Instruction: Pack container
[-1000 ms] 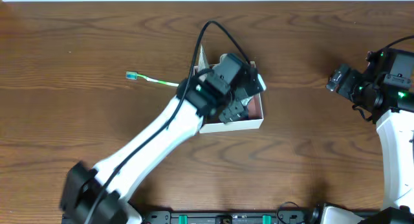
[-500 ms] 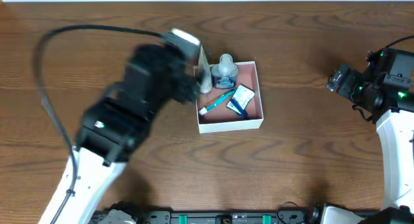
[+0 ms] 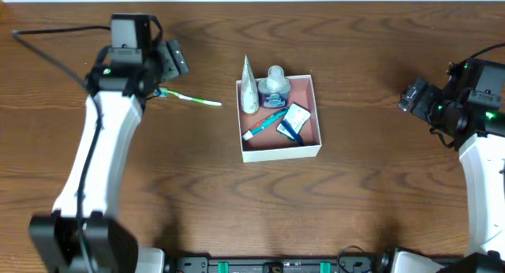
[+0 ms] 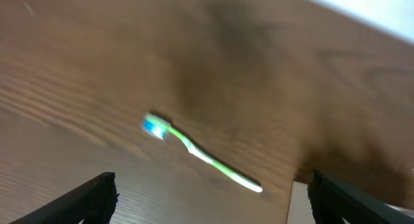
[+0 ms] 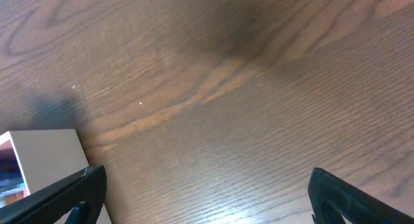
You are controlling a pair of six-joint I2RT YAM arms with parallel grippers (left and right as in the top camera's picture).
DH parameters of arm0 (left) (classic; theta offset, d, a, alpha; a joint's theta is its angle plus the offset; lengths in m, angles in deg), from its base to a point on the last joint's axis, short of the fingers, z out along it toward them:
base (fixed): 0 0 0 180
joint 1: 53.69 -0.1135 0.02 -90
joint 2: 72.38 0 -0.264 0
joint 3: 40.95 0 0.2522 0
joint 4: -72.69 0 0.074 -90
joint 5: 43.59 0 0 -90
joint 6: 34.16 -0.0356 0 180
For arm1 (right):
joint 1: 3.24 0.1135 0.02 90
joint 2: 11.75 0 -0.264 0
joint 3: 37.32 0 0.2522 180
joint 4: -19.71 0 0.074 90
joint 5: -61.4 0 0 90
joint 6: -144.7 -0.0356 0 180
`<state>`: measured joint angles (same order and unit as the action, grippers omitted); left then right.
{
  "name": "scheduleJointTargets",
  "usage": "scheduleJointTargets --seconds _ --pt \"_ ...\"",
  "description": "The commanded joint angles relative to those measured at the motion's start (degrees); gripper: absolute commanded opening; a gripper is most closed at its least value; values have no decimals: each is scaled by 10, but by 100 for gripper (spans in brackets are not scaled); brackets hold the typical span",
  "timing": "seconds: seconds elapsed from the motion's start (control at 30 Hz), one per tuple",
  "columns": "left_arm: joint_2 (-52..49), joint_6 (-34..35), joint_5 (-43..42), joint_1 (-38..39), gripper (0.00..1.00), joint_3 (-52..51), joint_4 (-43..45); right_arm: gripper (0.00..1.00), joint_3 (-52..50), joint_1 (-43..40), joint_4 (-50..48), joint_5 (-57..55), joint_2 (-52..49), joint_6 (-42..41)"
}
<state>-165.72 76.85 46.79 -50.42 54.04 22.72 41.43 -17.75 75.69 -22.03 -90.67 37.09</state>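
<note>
The container [image 3: 282,153], a white-walled box with a pinkish inside, sits mid-table. It holds a clear bottle [image 3: 274,85], a white tube [image 3: 248,93] leaning on its left wall, a blue-green tube [image 3: 264,125] and a small sachet [image 3: 294,119]. A green toothbrush [image 3: 190,99] with a blue head lies on the wood to its left. My left gripper [image 3: 168,69] hovers open over the brush's head end. In the left wrist view the toothbrush [image 4: 202,154] lies ahead of the open, empty left gripper [image 4: 210,204]. Far right, my right gripper [image 3: 410,95] stands open and empty.
The container's white corner [image 4: 295,204] shows at the lower right of the left wrist view, and its wall [image 5: 45,156] at the lower left of the right wrist view. The right gripper [image 5: 210,201] hangs over bare wood. The table's far edge runs along the top.
My left arm swung from over the container out to the far left above the toothbrush, uncovering the items inside, and its jaws opened a little wider. The right arm has not moved.
</note>
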Motion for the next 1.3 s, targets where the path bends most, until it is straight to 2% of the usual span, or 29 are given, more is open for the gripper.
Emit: scheduleJointTargets --seconds 0.0,0.23,0.6,1.1,1.27 --pt "-49 59 -13 2 94 1 -6 99 6 -4 0 -3 -2 -6" --pt "-141 96 -13 3 94 1 -17 99 6 -4 0 -3 -2 -6" --pt "-234 108 -43 3 94 1 -19 99 6 -4 0 -3 -2 -6" --pt "-265 101 -43 3 94 1 -36 99 6 -4 0 -3 -2 -6" --pt "-265 101 -85 3 94 3 -17 99 6 -4 0 -3 -2 -6"
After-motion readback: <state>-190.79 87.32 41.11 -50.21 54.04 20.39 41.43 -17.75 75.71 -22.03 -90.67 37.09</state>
